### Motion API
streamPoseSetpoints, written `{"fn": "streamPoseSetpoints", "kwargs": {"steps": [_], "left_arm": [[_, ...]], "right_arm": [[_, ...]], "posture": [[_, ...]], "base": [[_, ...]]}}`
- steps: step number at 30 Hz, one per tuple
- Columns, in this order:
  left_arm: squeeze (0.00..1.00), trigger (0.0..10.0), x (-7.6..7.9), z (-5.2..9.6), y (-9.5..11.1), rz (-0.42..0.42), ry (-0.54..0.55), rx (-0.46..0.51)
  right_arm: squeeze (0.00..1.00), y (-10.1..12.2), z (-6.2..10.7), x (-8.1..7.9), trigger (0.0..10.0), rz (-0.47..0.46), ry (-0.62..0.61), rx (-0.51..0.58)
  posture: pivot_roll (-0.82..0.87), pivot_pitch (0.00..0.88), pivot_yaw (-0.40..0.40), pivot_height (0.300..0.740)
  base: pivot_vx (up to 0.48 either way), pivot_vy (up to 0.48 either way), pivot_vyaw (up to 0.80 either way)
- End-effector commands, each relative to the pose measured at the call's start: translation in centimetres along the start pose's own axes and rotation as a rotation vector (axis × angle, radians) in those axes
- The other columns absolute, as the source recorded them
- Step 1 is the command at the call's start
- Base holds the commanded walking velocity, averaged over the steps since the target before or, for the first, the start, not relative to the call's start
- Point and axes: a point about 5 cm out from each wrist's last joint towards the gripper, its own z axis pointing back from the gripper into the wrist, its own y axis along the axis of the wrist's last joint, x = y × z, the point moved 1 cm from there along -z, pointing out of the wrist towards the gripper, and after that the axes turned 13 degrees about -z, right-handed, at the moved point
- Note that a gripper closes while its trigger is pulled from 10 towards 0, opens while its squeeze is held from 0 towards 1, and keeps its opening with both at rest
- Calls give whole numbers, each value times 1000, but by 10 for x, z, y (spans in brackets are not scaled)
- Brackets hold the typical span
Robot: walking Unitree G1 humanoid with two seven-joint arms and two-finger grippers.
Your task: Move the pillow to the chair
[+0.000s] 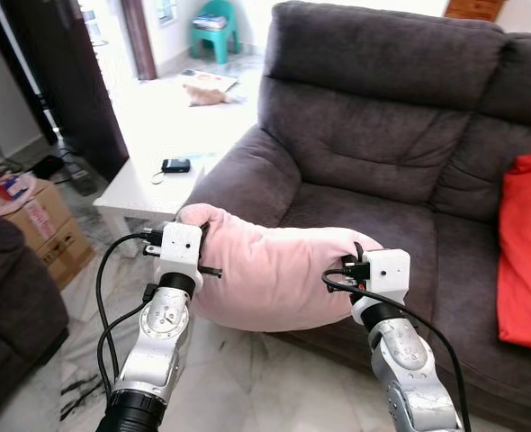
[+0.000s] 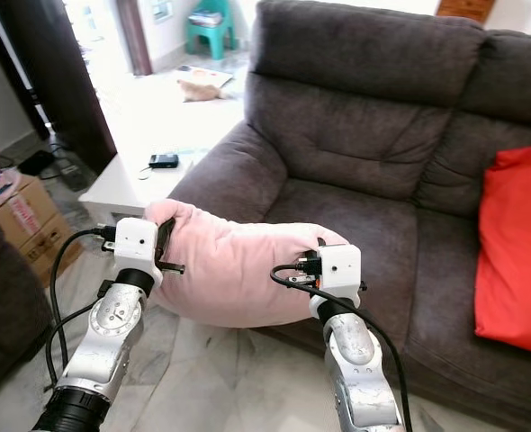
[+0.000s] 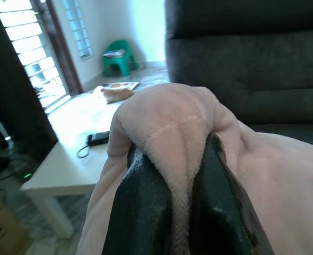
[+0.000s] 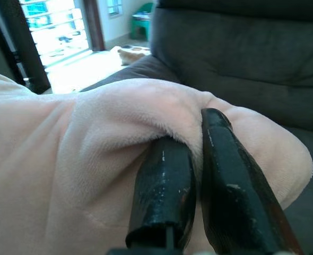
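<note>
A soft pink pillow hangs in the air between my two arms, just in front of the front edge of the dark grey sofa. My left gripper is shut on a fold of plush at the pillow's left end. At the right end, my right gripper pinches the fabric the same way, its black fingers pressed close together. The pillow sags slightly in the middle. A small green chair stands far back in the bright room.
A red cushion leans on the sofa's right seat. A white low table with a black device stands to the left of the sofa arm. A cardboard box and another dark seat sit at the left.
</note>
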Motion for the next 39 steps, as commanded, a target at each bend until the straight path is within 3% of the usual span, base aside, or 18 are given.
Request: {"fn": "streamPoseSetpoints", "kwargs": {"steps": [1,19,30,33,39], "left_arm": [[0,10000,3,-6,14,4,-7,66],[0,10000,4,-7,15,50,5,83],[0,10000,6,-7,16,46,-1,91],[0,10000,6,-8,17,38,-2,95],[0,10000,3,-8,14,57,19,79]], "right_arm": [[0,13,-7,-12,10000,14,53,49],[0,14,-13,-16,10000,27,67,49],[0,14,-14,-16,10000,27,68,50],[0,15,-16,-17,10000,29,70,51],[0,15,-16,-19,10000,32,79,50]], "posture": [[-22,0,-36,740],[-24,0,-40,740],[-23,0,-41,740],[-21,0,-42,740],[-24,0,-43,740]], "base": [[0,0,0],[0,0,-222],[0,0,-800],[0,0,0],[0,-360,0]]}}
